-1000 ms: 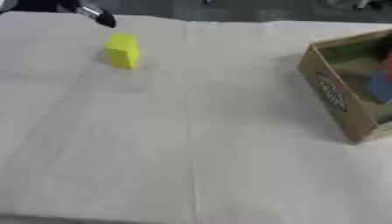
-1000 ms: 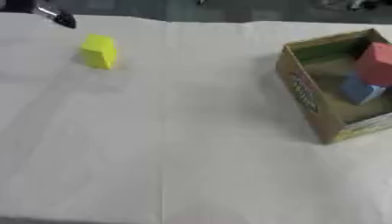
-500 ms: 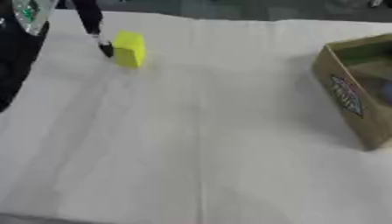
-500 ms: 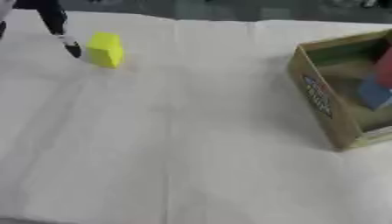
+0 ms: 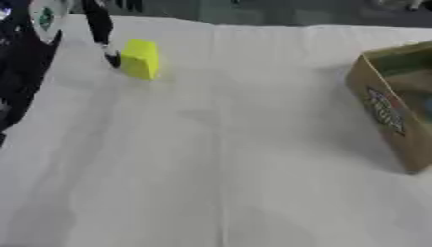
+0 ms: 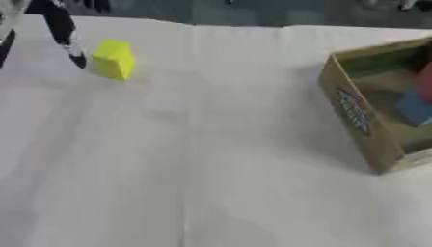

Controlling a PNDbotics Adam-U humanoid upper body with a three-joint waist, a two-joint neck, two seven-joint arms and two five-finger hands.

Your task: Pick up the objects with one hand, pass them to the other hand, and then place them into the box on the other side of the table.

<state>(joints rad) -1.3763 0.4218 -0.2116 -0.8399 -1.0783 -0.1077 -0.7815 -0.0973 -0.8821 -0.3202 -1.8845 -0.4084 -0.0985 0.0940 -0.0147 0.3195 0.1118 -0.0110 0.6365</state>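
A yellow block (image 5: 140, 59) stands on the white table cloth at the far left. My left hand (image 5: 33, 34) comes in from the upper left corner, open, with a straight dark finger (image 5: 101, 29) pointing down. Its tip is just left of the block, close to it or touching it; I cannot tell which. On the right stands an open cardboard box (image 6: 358, 116) with a red block (image 6: 425, 82) and a blue block (image 6: 415, 108) inside. My right hand shows in neither view.
White cloth (image 5: 219, 159) covers the table from the block across to the box and down to the near edge. A dark strip (image 6: 253, 12) runs past the table's far edge.
My left hand has come down from the top left corner to the left side of the yellow block. The whole picture has shifted, so the camera has moved.
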